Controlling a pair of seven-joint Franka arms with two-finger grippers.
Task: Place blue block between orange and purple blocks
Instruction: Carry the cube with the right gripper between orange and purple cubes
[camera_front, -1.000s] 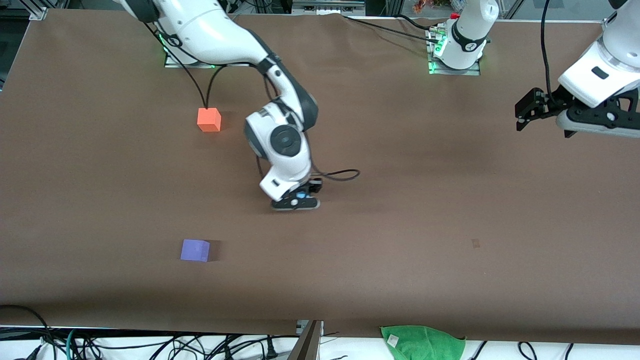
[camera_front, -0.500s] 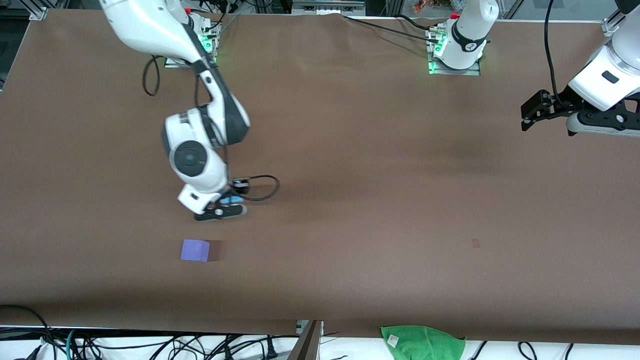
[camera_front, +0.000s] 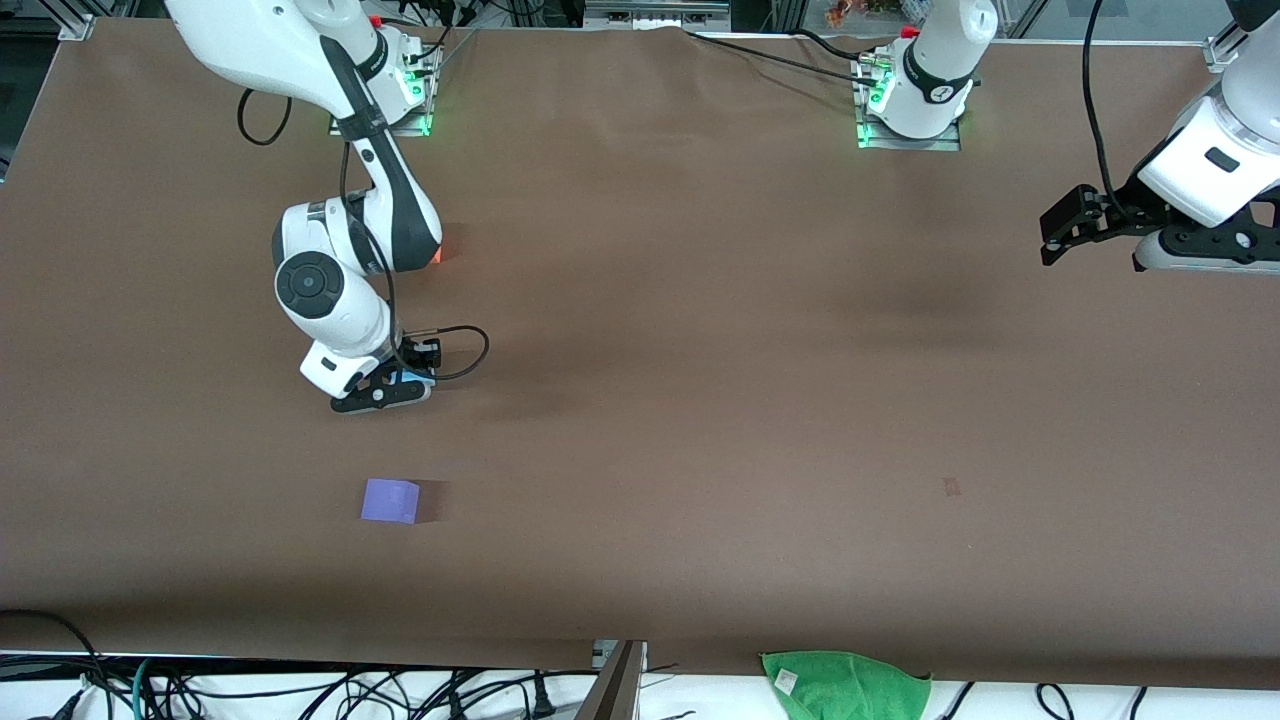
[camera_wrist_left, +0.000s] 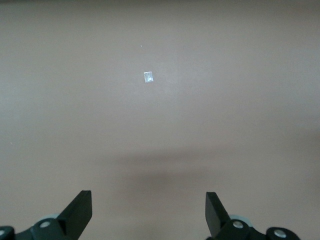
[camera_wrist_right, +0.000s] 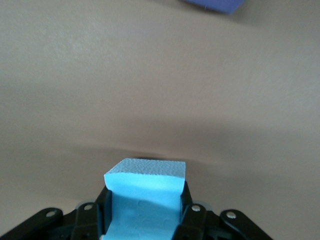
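Note:
My right gripper (camera_front: 385, 392) is shut on the sky-blue block (camera_front: 410, 377) and holds it low over the table, between the orange block and the purple block. The blue block (camera_wrist_right: 145, 200) fills the jaws in the right wrist view, where the right gripper (camera_wrist_right: 145, 212) pinches it on both sides. The orange block (camera_front: 438, 256) is mostly hidden by the right arm; only a sliver shows. The purple block (camera_front: 390, 500) lies nearer to the front camera, and its edge shows in the right wrist view (camera_wrist_right: 215, 5). My left gripper (camera_front: 1050, 235) waits open and empty in the air at the left arm's end; its open fingers show in the left wrist view (camera_wrist_left: 148, 212).
A green cloth (camera_front: 845, 683) lies at the table's front edge. A small mark (camera_front: 951, 487) is on the brown table cover; the left wrist view shows a pale fleck (camera_wrist_left: 148, 77). Cables hang below the front edge.
My right arm has carried the blue block from the table's middle toward the right arm's end, and now covers most of the orange block. The left gripper has barely shifted.

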